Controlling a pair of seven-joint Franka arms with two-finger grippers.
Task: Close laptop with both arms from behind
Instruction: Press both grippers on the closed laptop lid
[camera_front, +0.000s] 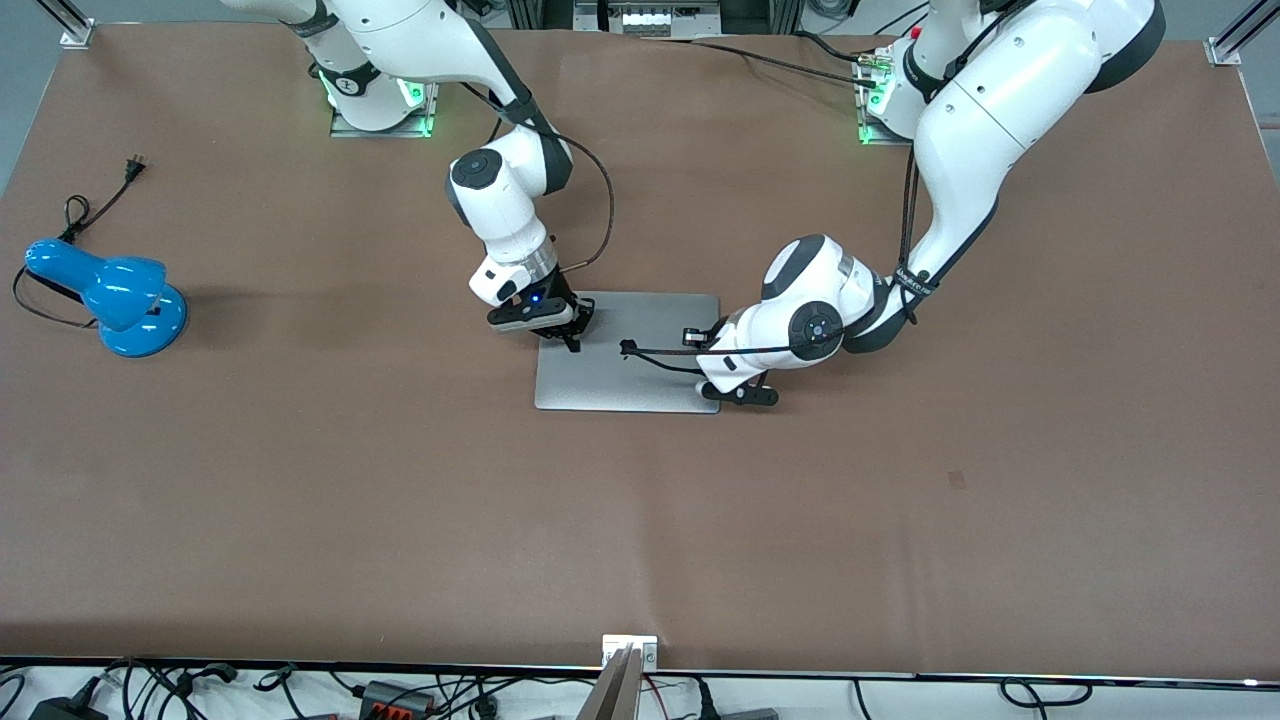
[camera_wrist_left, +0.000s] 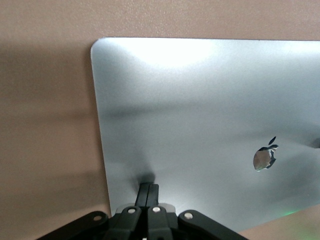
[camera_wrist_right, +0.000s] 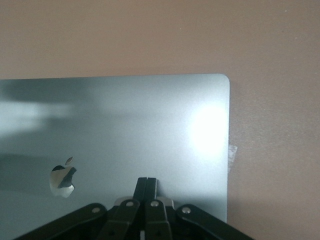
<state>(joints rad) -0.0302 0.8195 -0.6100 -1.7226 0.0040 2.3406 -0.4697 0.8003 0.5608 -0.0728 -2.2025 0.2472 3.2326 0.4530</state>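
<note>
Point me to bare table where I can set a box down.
Bare table between the closed laptop and the front camera's edge, and past the left arm's end. Crowded at the laptop: left gripper and right gripper on its lid. Blue desk lamp takes the right arm's end.

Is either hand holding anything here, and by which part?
Nothing is held. Both hands, left and right, are shut with fingertips pressing down on the flat lid of the closed slim silver-grey metal laptop.
</note>
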